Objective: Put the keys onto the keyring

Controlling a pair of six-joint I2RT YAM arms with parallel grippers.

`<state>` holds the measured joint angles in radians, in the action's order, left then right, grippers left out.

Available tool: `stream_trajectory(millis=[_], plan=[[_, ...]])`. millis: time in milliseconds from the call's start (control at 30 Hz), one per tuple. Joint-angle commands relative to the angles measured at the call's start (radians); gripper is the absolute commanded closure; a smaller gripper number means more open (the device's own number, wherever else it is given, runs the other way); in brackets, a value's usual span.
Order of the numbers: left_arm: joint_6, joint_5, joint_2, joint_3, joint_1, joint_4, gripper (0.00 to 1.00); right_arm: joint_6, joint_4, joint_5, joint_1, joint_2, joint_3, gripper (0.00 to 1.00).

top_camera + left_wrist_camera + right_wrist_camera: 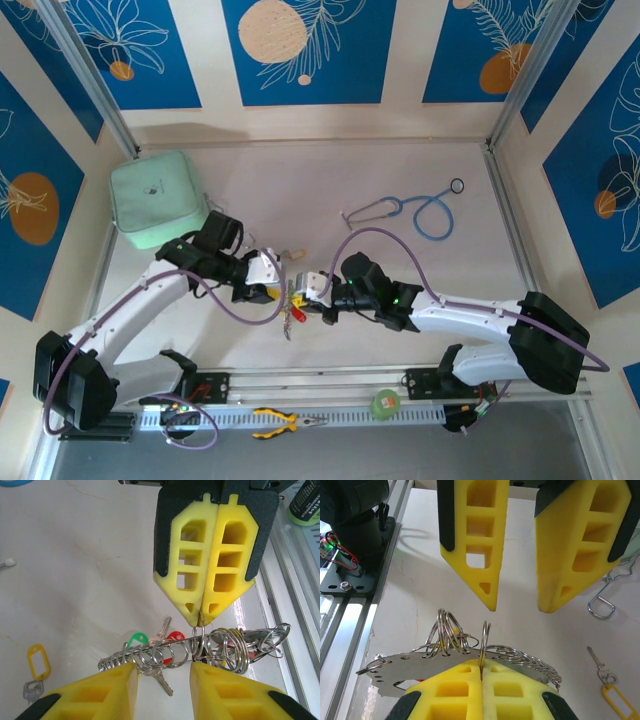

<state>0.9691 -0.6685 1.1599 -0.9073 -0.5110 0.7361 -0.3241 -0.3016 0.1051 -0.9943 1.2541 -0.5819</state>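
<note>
1. Two claws meet tip to tip above the middle of the surface [330, 180], both at the keyring [220, 645], a bunch of thin silvery rings strung in a row along a metal strip.
2. Pressed fully closed, the right claw [201, 620] has its yellow fingers flat against each other. It pinches one ring of the keyring upright between its tips, and the rest of the bunch stretches out to either side of that ring.
3. Facing it, the left claw [519, 609] stands partly open with a clear gap between its fingers. Its tips hang just short of the keyring, one of them in line with the pinched ring, with nothing gripped between them. Whether either tip touches the rings cannot be told.
4. Several keys [161, 681] sit directly under the keyring, among them one with a green tag and one with a red tag. Whether any of them is threaded onto a ring cannot be told.
5. One key with a yellow tag [31, 690] lies flat on the surface, clearly apart from the keyring and joined to nothing.
6. Farther back and to the right of the keyring lies a blue stethoscope [450, 218] with silvery ear tubes.
7. Back and to the left of the keyring sits a pale green pouch [158, 200].
8. Nearer the arm bases than the keyring, yellow-handled pliers [283, 422] rest on a slotted rail.
</note>
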Motion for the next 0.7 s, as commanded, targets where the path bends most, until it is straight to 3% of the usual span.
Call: stream_trajectory(millis=[0, 400, 667], plan=[[0.038, -0.049, -0.006, 0.011, -0.005, 0.020, 0.67, 0.000, -0.018, 0.006, -0.001, 0.004, -0.027, 1.00], [0.034, -0.074, -0.019, 0.041, -0.009, 0.008, 0.60, 0.013, -0.019, -0.004, -0.004, 0.007, -0.030, 1.00], [0.025, -0.069, -0.018, 0.058, -0.024, -0.044, 0.67, 0.013, -0.024, -0.004, -0.010, 0.009, -0.035, 1.00]])
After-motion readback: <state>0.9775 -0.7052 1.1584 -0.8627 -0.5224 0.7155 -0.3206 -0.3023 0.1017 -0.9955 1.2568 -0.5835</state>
